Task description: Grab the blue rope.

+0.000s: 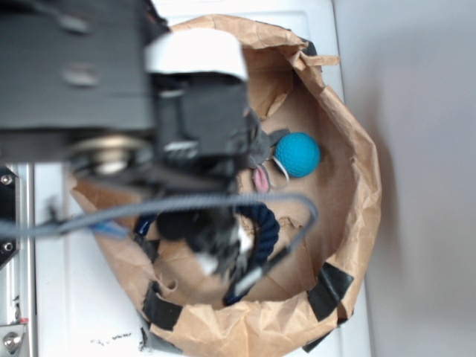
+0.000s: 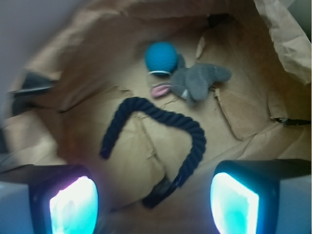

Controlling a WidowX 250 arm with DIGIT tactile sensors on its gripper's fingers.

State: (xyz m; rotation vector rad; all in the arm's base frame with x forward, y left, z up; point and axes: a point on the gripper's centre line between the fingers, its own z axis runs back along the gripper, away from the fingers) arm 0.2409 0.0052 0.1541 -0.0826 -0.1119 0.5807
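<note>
Brown paper bag (image 2: 273, 29) lining surrounds everything; we hover our claw (image 2: 155, 204), jaws spread wide, above the blue rope (image 2: 161, 119) — nothing gripped yet, descent and closing remain.

You are looking at a robot test bench rather than a home. A brown paper bag (image 1: 349, 223), its rim rolled down and patched with black tape (image 1: 331, 286), sits on a plain white tabletop (image 1: 71, 312). At the left edge runs a metal rail with bolts (image 1: 9, 253). A bare pale wall (image 1: 424, 149) fills the right.
</note>
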